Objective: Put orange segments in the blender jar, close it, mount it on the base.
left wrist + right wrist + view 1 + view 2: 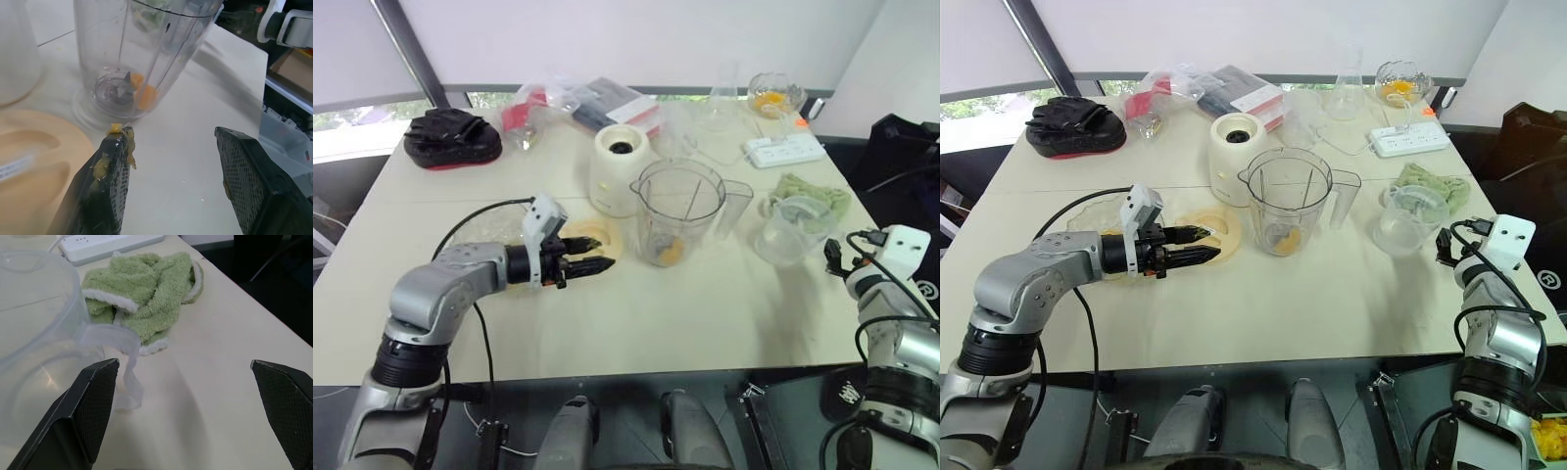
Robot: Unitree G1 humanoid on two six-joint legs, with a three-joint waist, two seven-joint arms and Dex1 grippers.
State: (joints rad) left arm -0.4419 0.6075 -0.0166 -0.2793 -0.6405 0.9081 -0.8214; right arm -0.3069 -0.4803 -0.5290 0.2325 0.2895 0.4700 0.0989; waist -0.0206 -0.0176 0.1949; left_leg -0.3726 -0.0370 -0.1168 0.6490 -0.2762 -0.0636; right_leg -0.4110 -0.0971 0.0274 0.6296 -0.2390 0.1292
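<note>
The blender jar (pixel 680 208) stands upright without a lid near the middle of the table. Two orange segments (pixel 142 93) lie at its bottom beside the blade hub. The cream-white base (pixel 620 164) stands just behind and left of the jar. My left gripper (pixel 171 134) hovers low over the table left of the jar, pointing at it. It is open with nothing between its fingers, and orange pulp sticks to one finger (pixel 113 161). My right gripper (pixel 185 364) is open near the table's right edge, beside a frosted cup (pixel 34 333).
A flat cream-yellow lid (pixel 599 240) lies under my left gripper. A green towel (pixel 815 196), a power strip (pixel 785 149) and a stemmed glass cup of orange bits (pixel 773 96) sit back right. A black pad (pixel 450 137) and plastic packages (pixel 578 103) lie back left.
</note>
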